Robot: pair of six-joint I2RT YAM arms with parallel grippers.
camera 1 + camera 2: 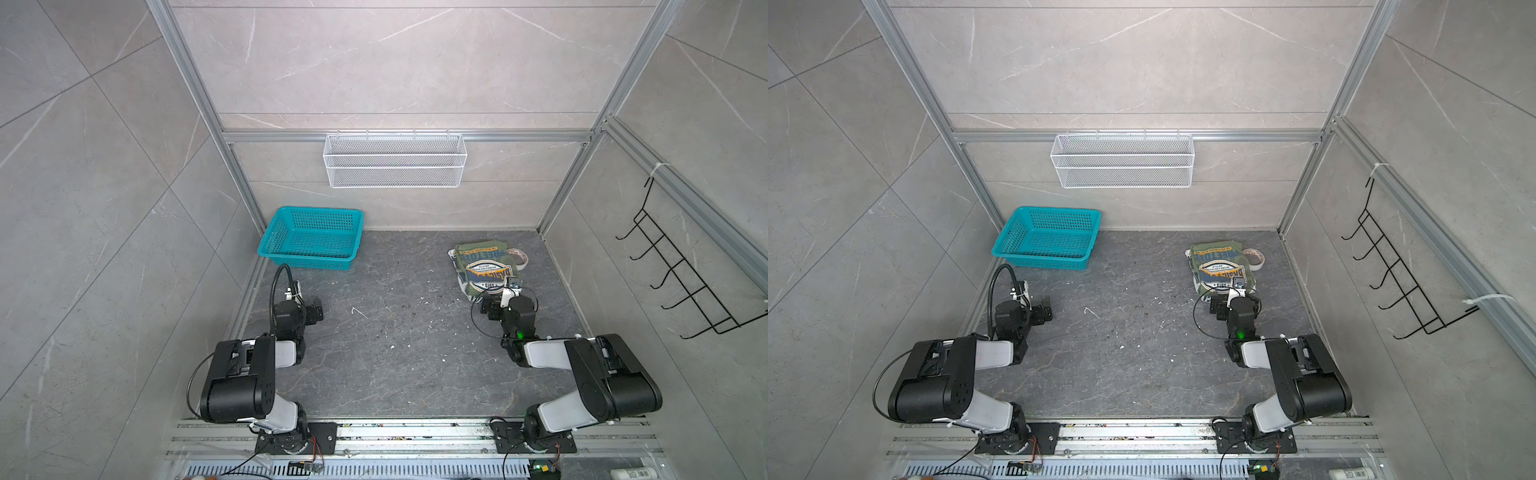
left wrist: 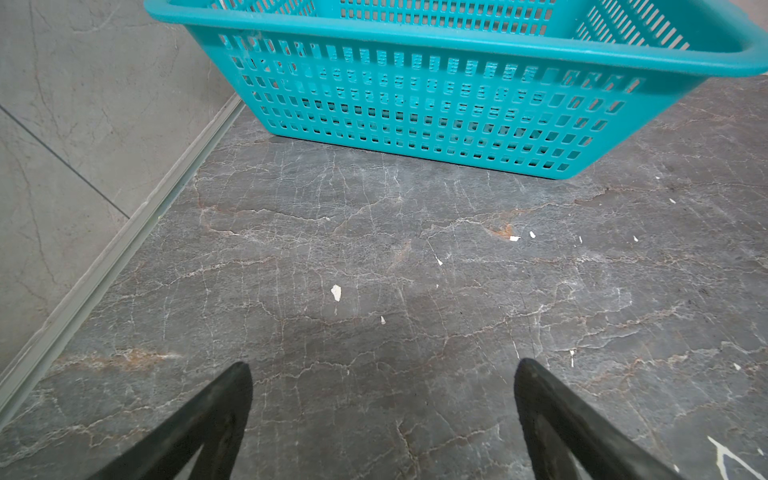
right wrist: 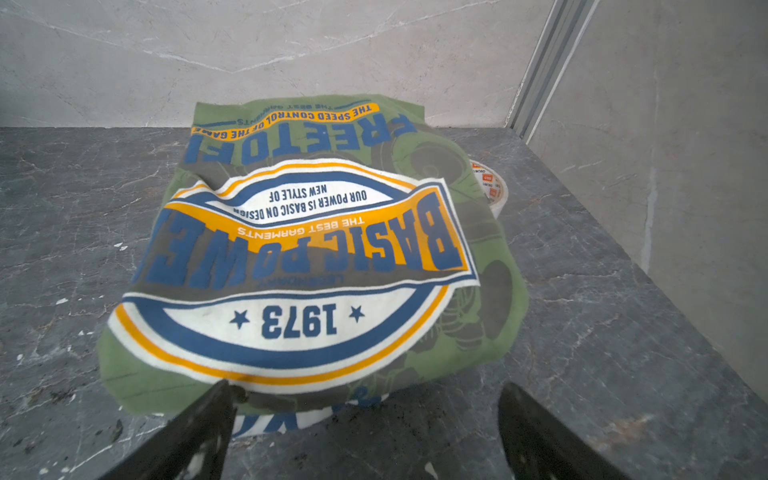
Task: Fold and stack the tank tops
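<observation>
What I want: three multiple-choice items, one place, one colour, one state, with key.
1. Where on the table does the olive green tank top lie? A: left front. B: right rear, beside the tape roll. C: middle.
2. What colour is the plastic basket? A: red. B: black. C: teal.
3. How is the right gripper? A: open, empty. B: shut on cloth. C: hidden.
Key: 1 B, both top views show it there; 2 C, plain in the left wrist view; 3 A, its fingers stand apart with nothing between.
</observation>
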